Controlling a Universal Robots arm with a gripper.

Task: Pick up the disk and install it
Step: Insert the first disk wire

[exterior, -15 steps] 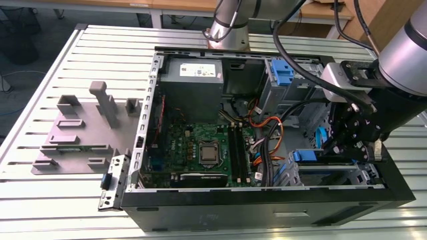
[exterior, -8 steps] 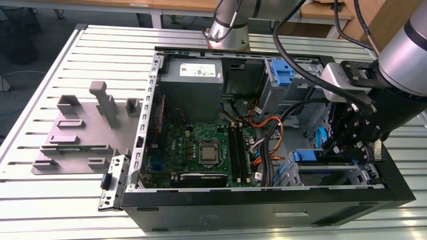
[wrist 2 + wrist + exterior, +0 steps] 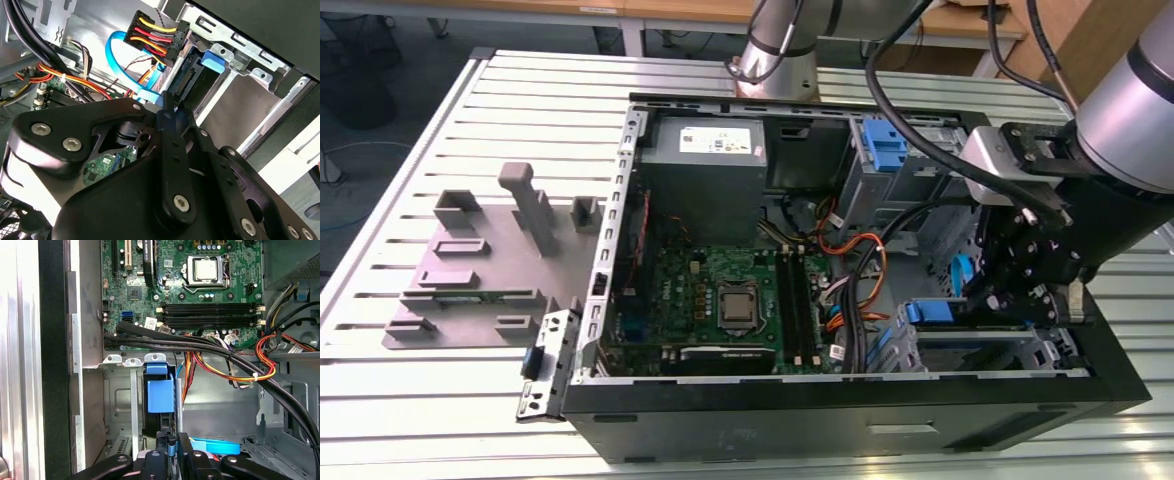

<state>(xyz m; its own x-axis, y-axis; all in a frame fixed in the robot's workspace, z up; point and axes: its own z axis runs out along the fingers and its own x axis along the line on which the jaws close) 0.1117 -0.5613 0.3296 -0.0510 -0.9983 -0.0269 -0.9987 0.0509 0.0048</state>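
Exterior view: the gripper hangs inside the drive bay of the computer case. First wrist view: the disk stands in the bay slot, apparently inserted; full seating is unconfirmed. Second wrist view: the fingers are nearly closed just beside the disk's connector end; any hold cannot be determined.

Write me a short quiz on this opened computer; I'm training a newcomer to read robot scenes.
1. True or false: the computer case has its inside open to view.
2. Where is the claw? A) outside the case B) inside it, at the drive cage C) raised well above it
3. What colour is the flat cable looping near the connector end of the disk?
Key: 1 true; 2 B; 3 blue.
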